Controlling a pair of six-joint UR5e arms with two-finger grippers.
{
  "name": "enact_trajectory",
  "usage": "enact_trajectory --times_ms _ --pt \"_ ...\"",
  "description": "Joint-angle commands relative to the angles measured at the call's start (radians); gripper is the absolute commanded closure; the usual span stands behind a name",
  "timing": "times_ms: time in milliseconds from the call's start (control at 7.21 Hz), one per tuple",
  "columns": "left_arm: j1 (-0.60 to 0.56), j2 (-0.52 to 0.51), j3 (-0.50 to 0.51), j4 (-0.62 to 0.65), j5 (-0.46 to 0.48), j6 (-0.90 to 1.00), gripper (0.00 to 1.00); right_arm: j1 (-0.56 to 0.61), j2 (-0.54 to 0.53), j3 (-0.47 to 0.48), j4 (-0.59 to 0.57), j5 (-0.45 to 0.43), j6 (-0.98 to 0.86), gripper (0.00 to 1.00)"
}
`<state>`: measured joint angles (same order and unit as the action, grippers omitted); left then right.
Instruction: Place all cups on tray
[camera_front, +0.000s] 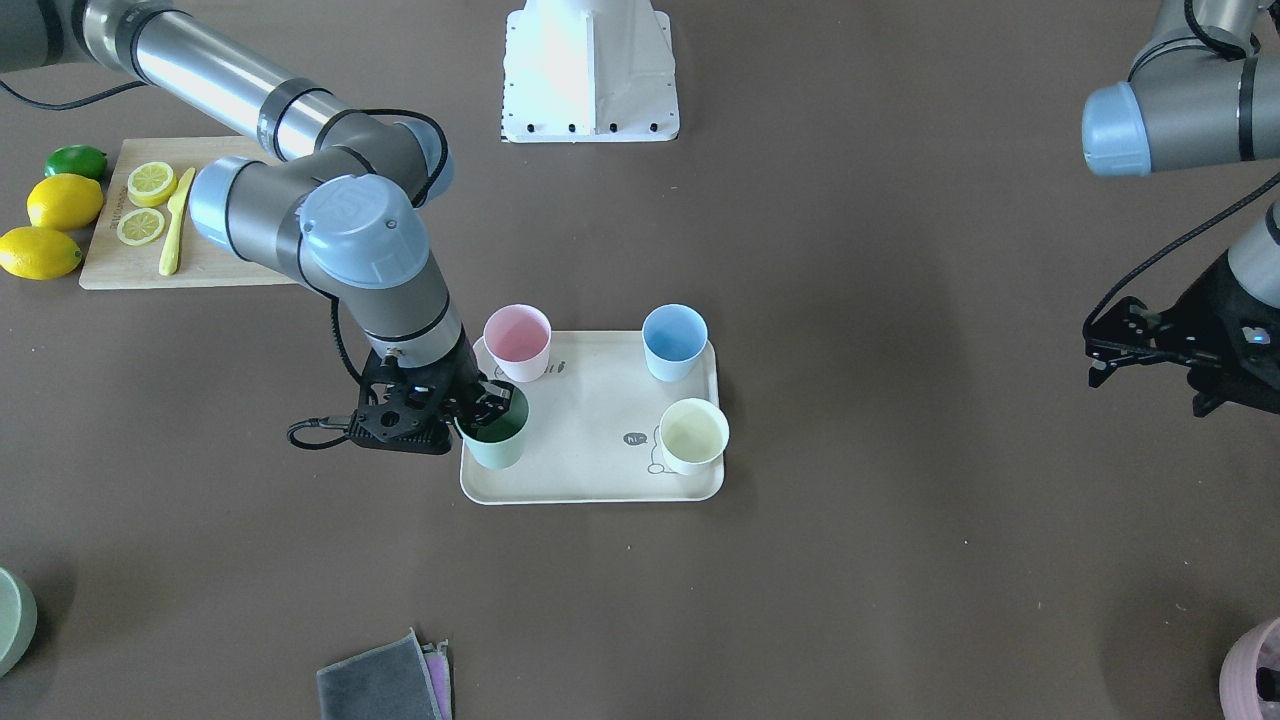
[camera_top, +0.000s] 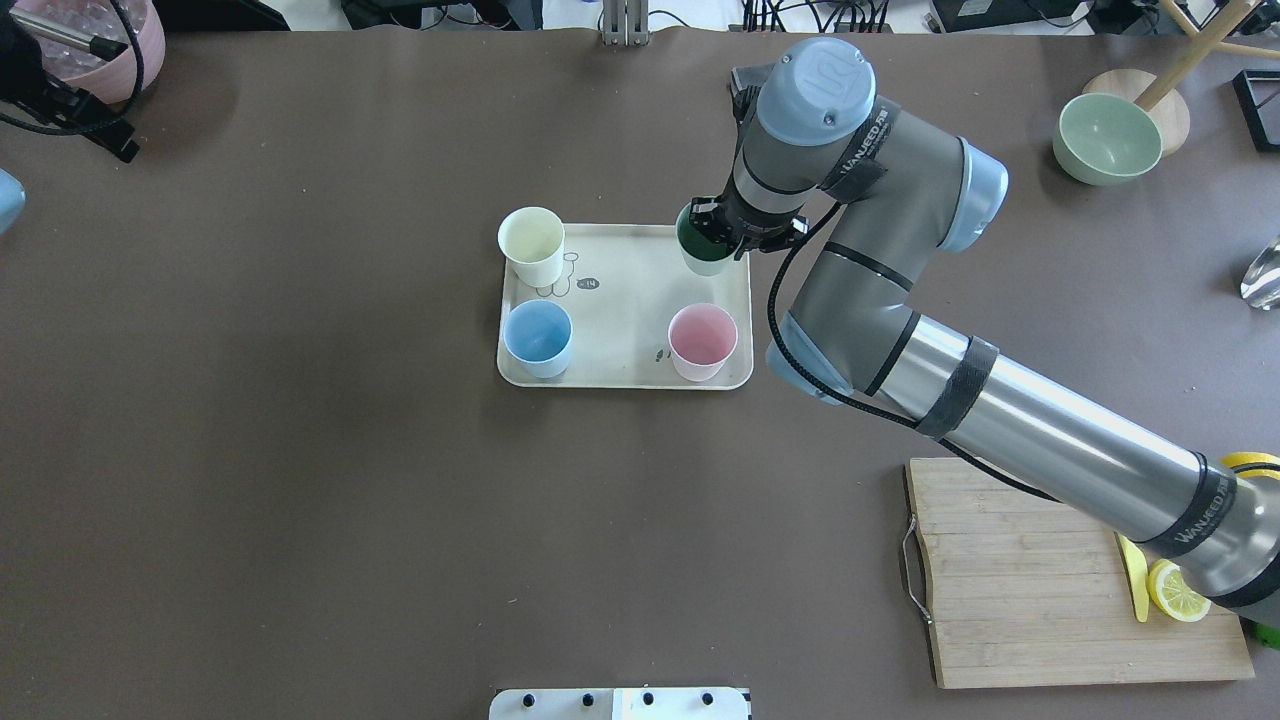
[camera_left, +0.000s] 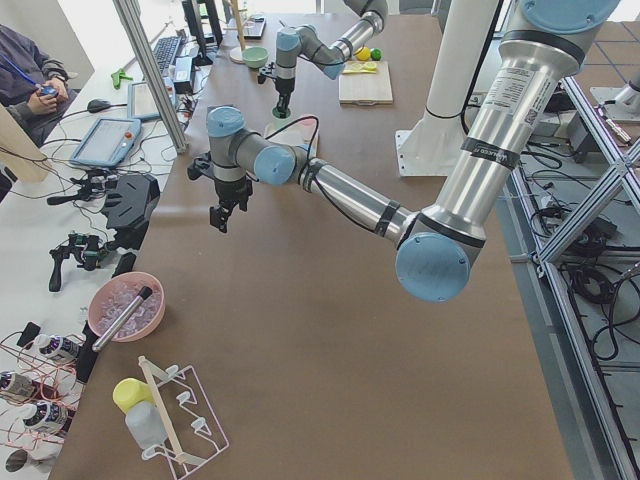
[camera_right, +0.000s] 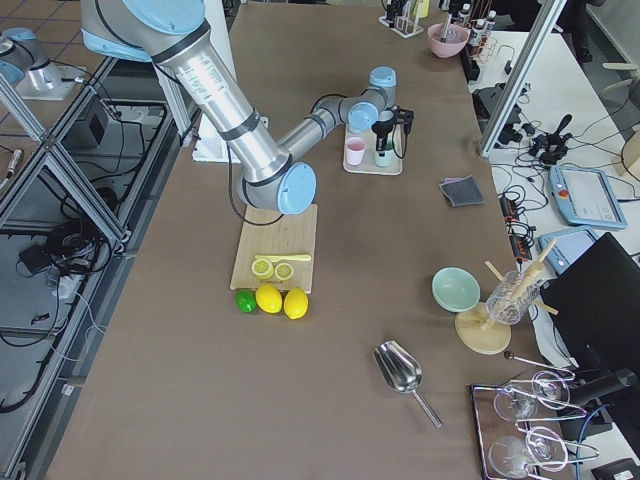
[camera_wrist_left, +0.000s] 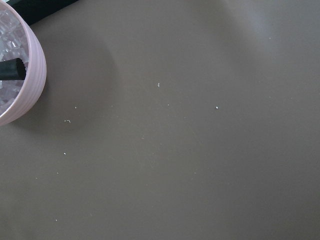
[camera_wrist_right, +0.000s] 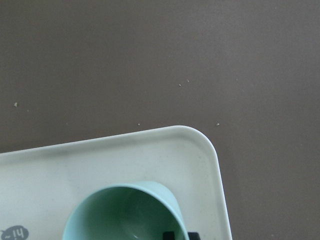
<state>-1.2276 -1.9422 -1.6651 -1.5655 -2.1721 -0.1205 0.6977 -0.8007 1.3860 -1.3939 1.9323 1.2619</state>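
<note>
The beige tray (camera_front: 600, 470) lies mid-table and also shows from overhead (camera_top: 620, 330). The pink cup (camera_front: 518, 342), the blue cup (camera_front: 674, 342) and the cream-yellow cup (camera_front: 693, 435) stand upright in three of its corners. The sage green cup (camera_front: 497, 440) is upright at the fourth corner, and the right wrist view (camera_wrist_right: 125, 215) shows it inside the rim. My right gripper (camera_front: 490, 400) is shut on its rim, one finger inside. My left gripper (camera_front: 1096, 360) is open and empty, far off to the side.
A wooden cutting board (camera_front: 215, 270) with lemon slices and a yellow knife (camera_front: 175, 235) lies behind my right arm, beside whole lemons (camera_front: 62, 200). A grey cloth (camera_front: 385, 685) lies at the operators' edge. A pink bowl (camera_wrist_left: 15, 75) is by my left gripper.
</note>
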Motion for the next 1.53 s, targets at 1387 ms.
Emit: enact_trajectory --times_ms 1387 --pt "-0.401 0.377 0.008 0.168 -0.192 0.530 0.02 0.689 -0.507 0.251 -0.255 0.378 -1.161 0.00"
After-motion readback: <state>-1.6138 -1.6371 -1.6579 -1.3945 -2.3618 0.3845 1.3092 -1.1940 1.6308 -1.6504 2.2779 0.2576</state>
